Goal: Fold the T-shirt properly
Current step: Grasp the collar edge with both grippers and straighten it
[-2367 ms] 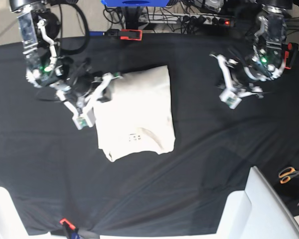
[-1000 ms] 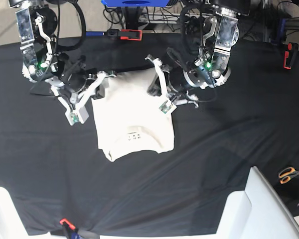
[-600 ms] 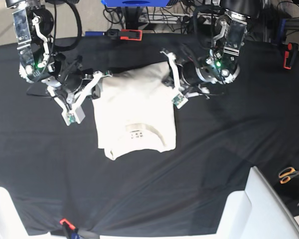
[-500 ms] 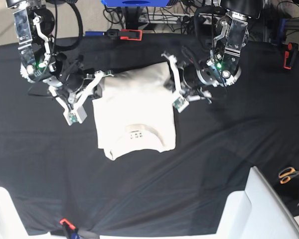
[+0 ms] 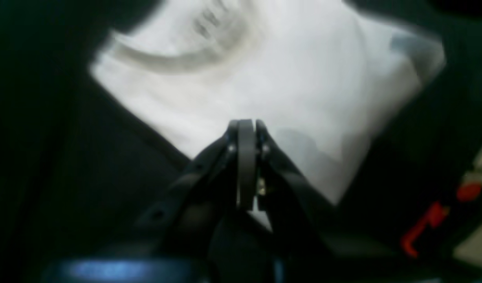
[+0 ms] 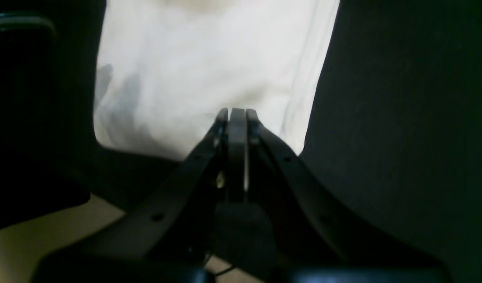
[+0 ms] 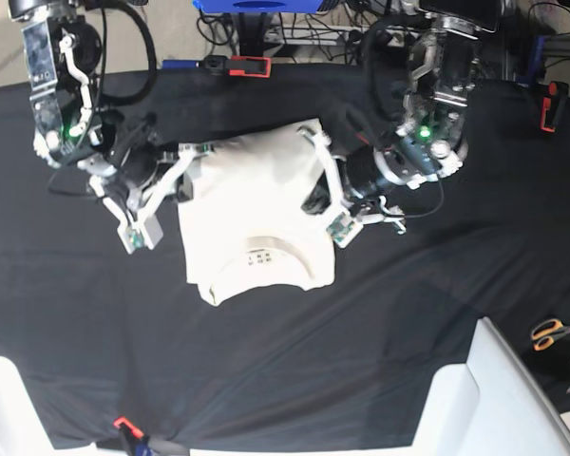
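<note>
a: black cloth covers the desk (image 7: 437,313); where's the t-shirt (image 7: 256,214)?

b: folded, mid-desk, dark mark (image 7: 258,257) near its front edge.

a: and the tools?

b: left tool (image 5: 244,129) has its jaws pressed together at one side edge, right tool (image 6: 233,116) likewise at the opposite edge. whether either pinches cloth, i can't tell.

A black cloth-covered table (image 7: 427,313) fills the frame, bearing a folded cream T-shirt (image 7: 256,214) just left of centre, orange-handled scissors (image 7: 554,332) at the lower right edge and a red-and-black clamp (image 7: 237,66) at top centre.
</note>
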{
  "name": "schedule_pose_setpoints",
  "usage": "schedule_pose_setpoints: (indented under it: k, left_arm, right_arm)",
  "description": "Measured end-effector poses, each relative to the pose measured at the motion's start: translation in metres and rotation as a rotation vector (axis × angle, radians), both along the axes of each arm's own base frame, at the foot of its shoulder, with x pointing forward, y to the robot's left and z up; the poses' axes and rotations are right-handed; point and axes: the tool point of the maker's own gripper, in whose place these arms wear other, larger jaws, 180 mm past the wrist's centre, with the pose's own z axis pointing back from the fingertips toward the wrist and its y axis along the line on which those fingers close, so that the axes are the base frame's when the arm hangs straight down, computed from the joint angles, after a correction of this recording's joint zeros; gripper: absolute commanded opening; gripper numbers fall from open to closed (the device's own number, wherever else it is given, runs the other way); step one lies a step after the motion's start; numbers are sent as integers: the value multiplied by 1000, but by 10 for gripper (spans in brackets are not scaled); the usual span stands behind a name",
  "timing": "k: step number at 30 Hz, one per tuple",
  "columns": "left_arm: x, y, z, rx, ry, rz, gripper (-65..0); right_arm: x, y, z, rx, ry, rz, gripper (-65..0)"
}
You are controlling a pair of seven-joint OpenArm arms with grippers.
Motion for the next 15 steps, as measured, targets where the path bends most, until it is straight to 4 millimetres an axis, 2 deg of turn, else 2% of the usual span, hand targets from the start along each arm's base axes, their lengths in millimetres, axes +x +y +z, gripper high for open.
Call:
schedule_pose_setpoints:
  k: [4, 7, 9, 12, 15]
  left_arm:
    - [-19, -30, -24, -39, 90, -50, -650]
    - [-33, -38, -41, -35, 147, -82, -650]
    - [-36, -36, -51, -21, 174, -85, -650]
    - [-37, -30, -64, -22, 211, -68, -650]
    - [-40, -17, -74, 0, 236, -61, -650]
  right_arm:
    - [-1, -3, -1, -9, 6, 0, -645]
    - [0, -3, 0, -7, -1, -1, -645]
    - [1, -4, 0, -6, 0, -6, -645]
    - [4, -19, 0, -19, -4, -48, -645]
    - [3, -23, -1, -23, -1, -55, -645]
